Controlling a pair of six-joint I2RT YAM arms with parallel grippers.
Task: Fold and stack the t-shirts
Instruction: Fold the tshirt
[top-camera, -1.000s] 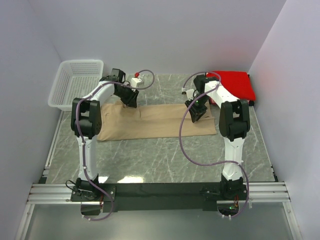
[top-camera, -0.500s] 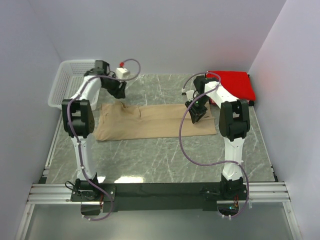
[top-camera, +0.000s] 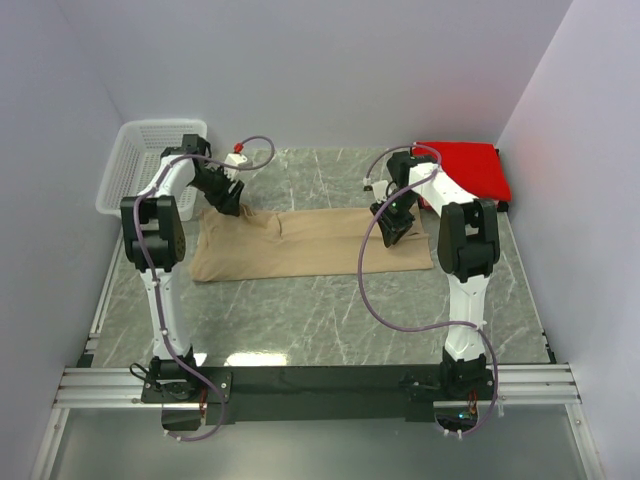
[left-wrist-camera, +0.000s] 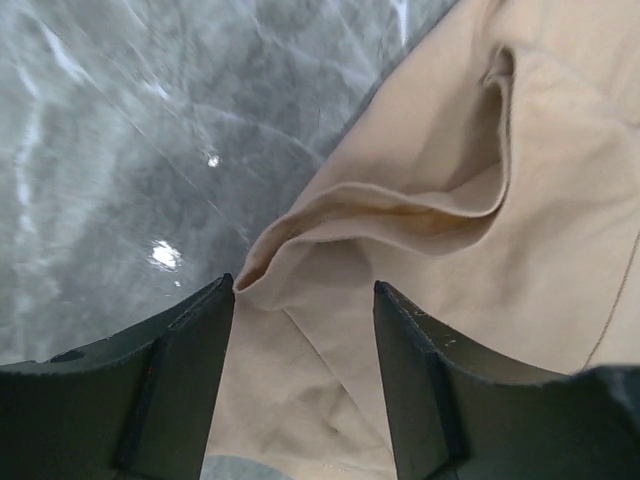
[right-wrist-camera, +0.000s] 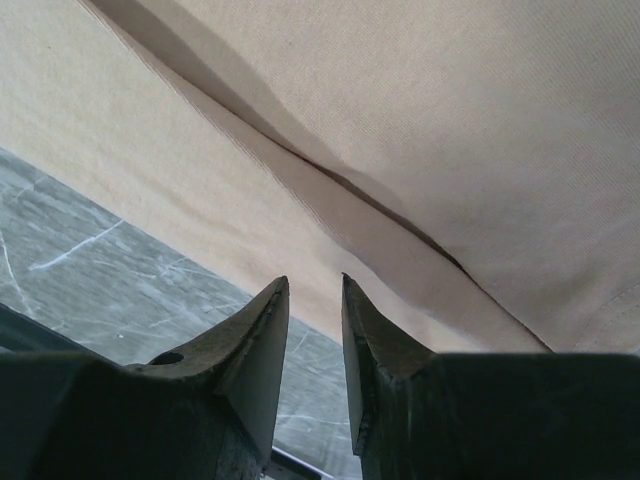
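The tan t-shirt (top-camera: 300, 245) lies across the middle of the table as a long folded band. The red t-shirt (top-camera: 470, 168) sits folded at the back right corner. My left gripper (top-camera: 228, 200) hangs open over the tan shirt's far left corner. In the left wrist view a raised wrinkle of tan cloth (left-wrist-camera: 400, 215) lies just ahead of the open left gripper (left-wrist-camera: 305, 295), with flat cloth showing between its fingers. My right gripper (top-camera: 392, 228) hovers low over the shirt's right end. Its jaws (right-wrist-camera: 313, 285) stand a narrow gap apart above the cloth's (right-wrist-camera: 450, 100) edge, pinching nothing.
A white mesh basket (top-camera: 150, 170) stands at the back left, close behind the left arm. Walls close in the table on the left, back and right. Grey marble table (top-camera: 330, 320) shows in front of the tan shirt. A purple cable (top-camera: 365, 285) loops from the right arm.
My left gripper has opened and swung left from the shirt's upper edge to its far left corner, leaving that end rumpled. The right arm has stayed put.
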